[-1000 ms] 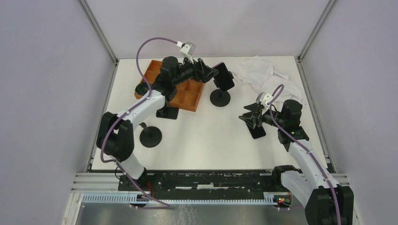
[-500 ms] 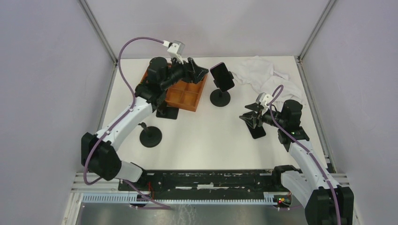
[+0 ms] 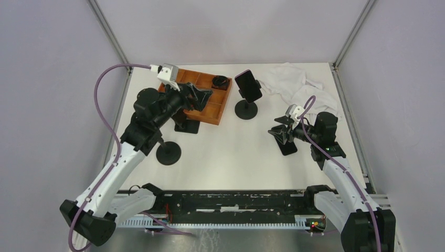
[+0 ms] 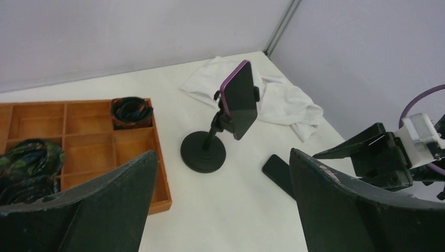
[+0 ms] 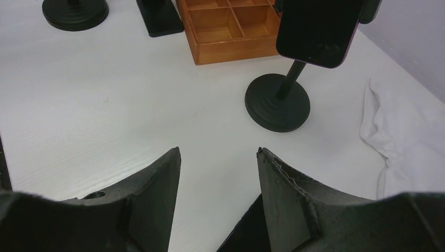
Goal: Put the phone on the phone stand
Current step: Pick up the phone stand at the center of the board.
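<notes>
Purple phone (image 3: pixel 248 85) is sitting tilted in the phone stand (image 3: pixel 246 109); left claw (image 3: pixel 203 96) is hanging open left of the stand, right claw (image 3: pixel 276 129) is hovering open right of it over a second phone (image 3: pixel 287 147); a careless swing could be toppling the stand

You are working in a robotics lab test cell, not a home or a shop. A plain white table (image 3: pixel 231 157) is boxed in by bare grey panels (image 3: pixel 52 105) set in aluminium posts (image 3: pixel 109 37) at 11 and 1 o'clock. At 6 o'clock a slotted metal rail (image 3: pixel 210 223) runs along the edge, where the left arm (image 3: pixel 113 173) and right arm (image 3: pixel 343 178) are bolted.
</notes>
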You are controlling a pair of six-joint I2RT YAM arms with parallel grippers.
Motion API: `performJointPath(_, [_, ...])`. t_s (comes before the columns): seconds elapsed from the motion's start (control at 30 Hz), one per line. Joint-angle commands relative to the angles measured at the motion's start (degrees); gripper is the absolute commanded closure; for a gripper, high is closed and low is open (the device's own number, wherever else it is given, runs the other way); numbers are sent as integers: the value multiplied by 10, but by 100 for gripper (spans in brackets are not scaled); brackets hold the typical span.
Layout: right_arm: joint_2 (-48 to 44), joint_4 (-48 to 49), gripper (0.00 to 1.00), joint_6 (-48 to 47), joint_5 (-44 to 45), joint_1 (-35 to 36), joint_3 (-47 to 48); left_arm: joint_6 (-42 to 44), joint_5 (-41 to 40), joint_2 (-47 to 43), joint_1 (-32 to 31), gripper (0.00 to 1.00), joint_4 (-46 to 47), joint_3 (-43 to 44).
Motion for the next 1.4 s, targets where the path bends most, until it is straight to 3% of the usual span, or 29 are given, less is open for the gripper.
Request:
performJointPath(0.0, [-4,3,38,-12,6,-2,12,-2,-59,-56,3,0,-31,-43])
performJointPath(0.43, [1,-4,37,-21,6,-2,13,-35,-133,-159,3,0,-102,-119])
performJointPath(0.87, [1,-6,37,-24,5,-3,14,-35,-247,-201,3,0,-171,-145])
performJointPath(1.37, [4,-6,37,-25,6,-3,13,-200,-296,-191,3,0,-307,-89])
